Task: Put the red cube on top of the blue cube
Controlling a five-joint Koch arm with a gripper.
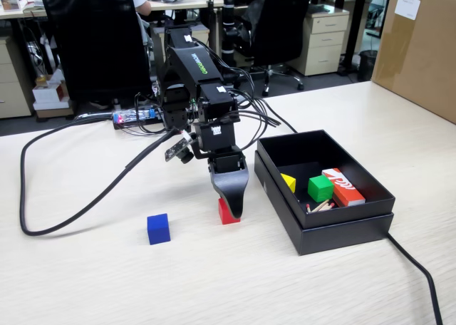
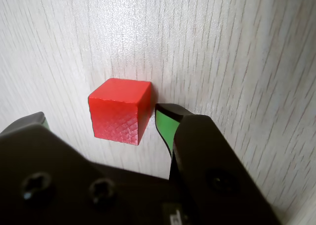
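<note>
The fingers (image 2: 101,125) straddle the red cube (image 2: 120,110), apart and unclamped, while the blue cube (image 1: 158,228) waits at nine o'clock: lift and stacking remain.

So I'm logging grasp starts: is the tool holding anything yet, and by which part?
Nothing is held. The open tool straddles the red cube, which sits on the table.

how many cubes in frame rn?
3. The blue cube sits alone on the table; the red cube lies between the open gripper jaws; a green cube is inside the black box. The box walls could hide more.
</note>
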